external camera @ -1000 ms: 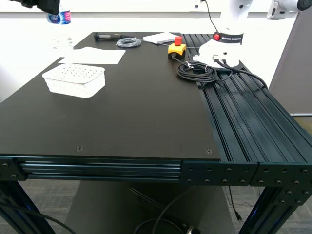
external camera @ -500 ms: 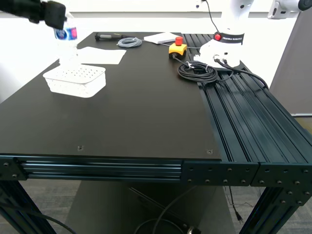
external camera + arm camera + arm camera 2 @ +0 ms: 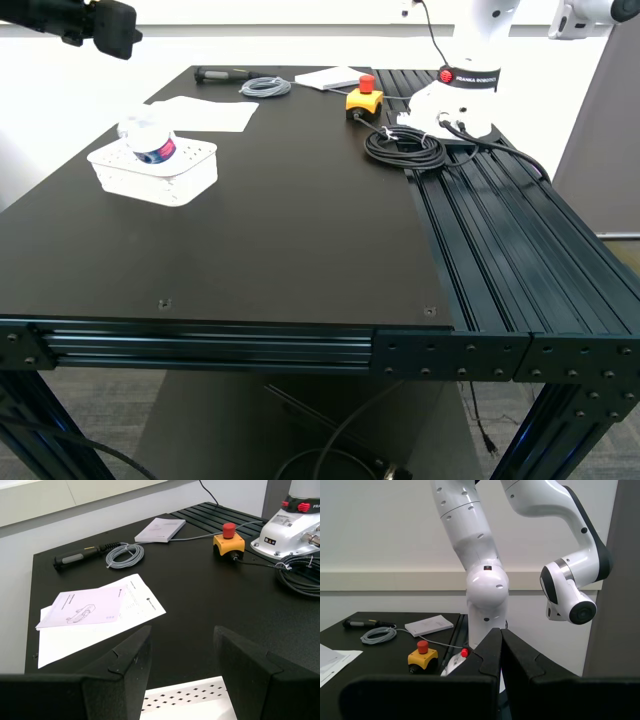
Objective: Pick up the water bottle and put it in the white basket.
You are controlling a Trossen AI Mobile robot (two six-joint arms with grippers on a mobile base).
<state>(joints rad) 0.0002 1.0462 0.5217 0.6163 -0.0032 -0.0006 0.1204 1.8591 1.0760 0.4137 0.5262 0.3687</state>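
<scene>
Small clear plastic water bottle (image 3: 150,140) lies in low white slotted basket (image 3: 184,177), below my released first end effector (image 3: 181,666); my second end effector (image 3: 501,656) clenched, empty.

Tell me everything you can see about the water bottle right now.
The water bottle is a small clear plastic bottle with a blue, pink and white label band. It lies tipped over inside the white basket, toward the end at the exterior view's left, with part of it rising above the rim. It rests on the basket; no end effector touches it. Its cap cannot be made out clearly. My first end effector is open with nothing between its fingers, above the basket's edge.
</scene>
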